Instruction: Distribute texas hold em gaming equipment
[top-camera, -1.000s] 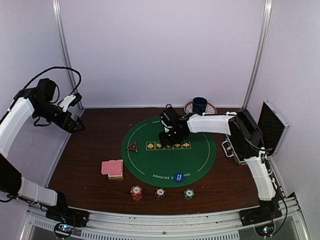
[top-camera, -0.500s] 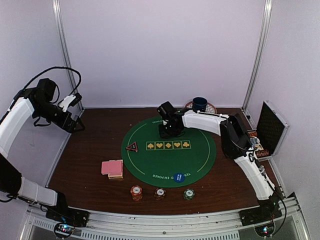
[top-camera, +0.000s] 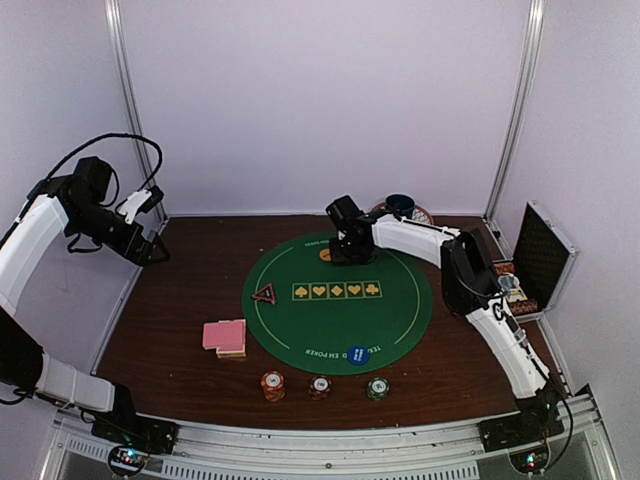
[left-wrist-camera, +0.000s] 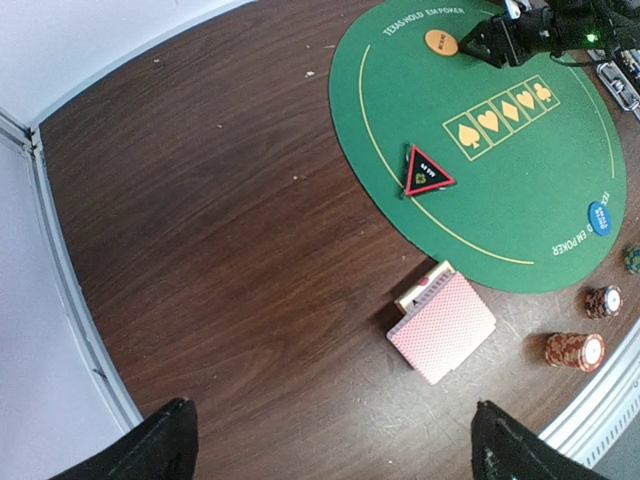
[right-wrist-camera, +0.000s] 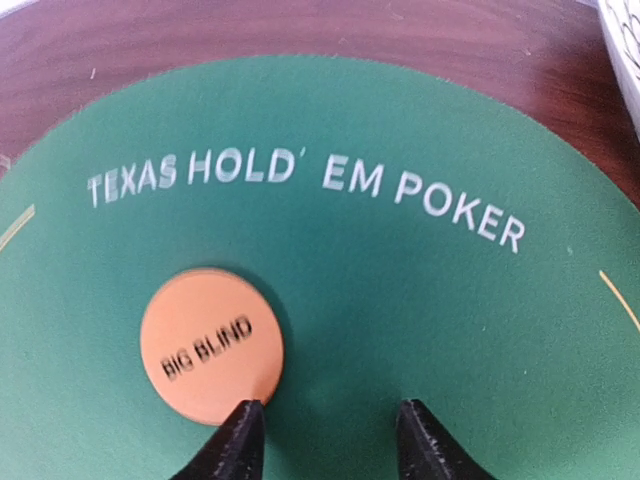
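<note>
The orange "BIG BLIND" button disc (right-wrist-camera: 210, 345) lies flat on the far side of the green poker mat (right-wrist-camera: 420, 300). It also shows in the top view (top-camera: 325, 255). My right gripper (right-wrist-camera: 330, 425) is open and empty just right of the disc, its left fingertip at the disc's rim. The black red-edged triangle marker (top-camera: 264, 294) and the blue button (top-camera: 358, 353) lie on the mat. Pink-backed cards (left-wrist-camera: 443, 325) sit left of the mat. Orange-red (top-camera: 272, 384), dark (top-camera: 320, 386) and green (top-camera: 377, 387) chip stacks stand in front. My left gripper (left-wrist-camera: 335, 450) is open, high above the table's left side.
A blue mug (top-camera: 401, 207) on a patterned saucer stands just behind the right gripper. The silver-edged black case (top-camera: 545, 255) stands open at the right edge. Frame posts rise at the back corners.
My right gripper moved from the mat's middle to its far edge. The orange disc, hidden before, now lies uncovered on the mat beside the open fingers. The left arm has not moved.
</note>
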